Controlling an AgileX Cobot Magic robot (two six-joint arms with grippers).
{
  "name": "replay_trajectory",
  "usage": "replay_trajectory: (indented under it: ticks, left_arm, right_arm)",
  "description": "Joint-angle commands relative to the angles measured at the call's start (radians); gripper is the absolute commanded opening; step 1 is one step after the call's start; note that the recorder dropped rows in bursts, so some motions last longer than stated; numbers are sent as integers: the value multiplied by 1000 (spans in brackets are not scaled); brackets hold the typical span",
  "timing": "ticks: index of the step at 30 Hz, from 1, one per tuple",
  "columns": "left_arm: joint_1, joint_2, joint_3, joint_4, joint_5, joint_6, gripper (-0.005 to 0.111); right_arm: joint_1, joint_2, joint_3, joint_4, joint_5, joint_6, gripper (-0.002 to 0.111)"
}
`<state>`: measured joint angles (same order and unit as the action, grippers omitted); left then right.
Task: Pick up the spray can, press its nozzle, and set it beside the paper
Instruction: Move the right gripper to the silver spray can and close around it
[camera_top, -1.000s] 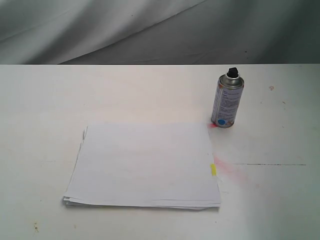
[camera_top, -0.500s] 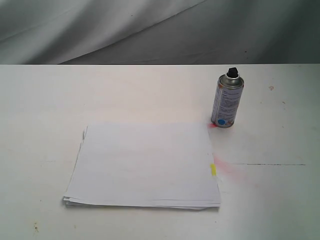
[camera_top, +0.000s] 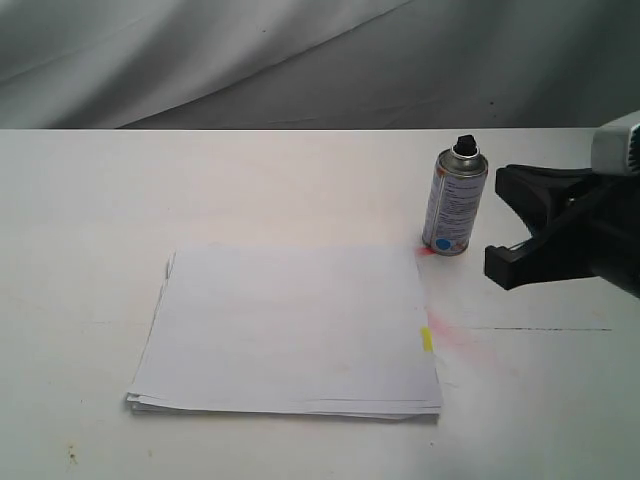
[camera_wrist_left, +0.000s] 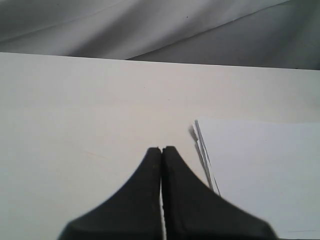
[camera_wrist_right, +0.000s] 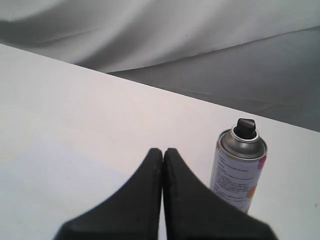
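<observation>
The silver spray can (camera_top: 455, 205) stands upright on the white table, just beyond the paper's far right corner, with its black nozzle (camera_top: 464, 146) on top. The right wrist view shows the spray can (camera_wrist_right: 239, 172) and nozzle (camera_wrist_right: 245, 127) close beside my fingers. My right gripper (camera_top: 497, 222) hovers just right of the can without touching it, and its fingers (camera_wrist_right: 162, 152) are pressed together, shut and empty. The white paper (camera_top: 290, 330) lies flat with a yellow tab (camera_top: 426, 339) on its right edge. My left gripper (camera_wrist_left: 161, 149) is shut and empty beside the paper (camera_wrist_left: 260, 170) edge.
Pink spray stains (camera_top: 465, 340) mark the table right of the paper and at the can's base. A grey cloth backdrop (camera_top: 300, 60) hangs behind the table's far edge. A thin dark line (camera_top: 540, 329) runs across the tabletop at the right.
My right gripper has come into the exterior view from the right edge and now sits beside the can. The can and paper have not moved.
</observation>
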<state>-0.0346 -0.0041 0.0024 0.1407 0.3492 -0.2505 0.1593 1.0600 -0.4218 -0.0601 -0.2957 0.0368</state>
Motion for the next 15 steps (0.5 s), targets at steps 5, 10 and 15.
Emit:
replay_trajectory:
  ticks: [5,10,15]
  left_arm:
    - [-5,4,-2,4,-1,-4,0]
    - [-5,4,-2,4,-1,-4,0]
    - [-5,4,-2,4,-1,-4,0]
  right_arm:
    - [5,27,-7,-10,-41,5,0]
    - [5,26,37,-10,-100,2,0]
    - [2,29,139,23,-246,-10,0]
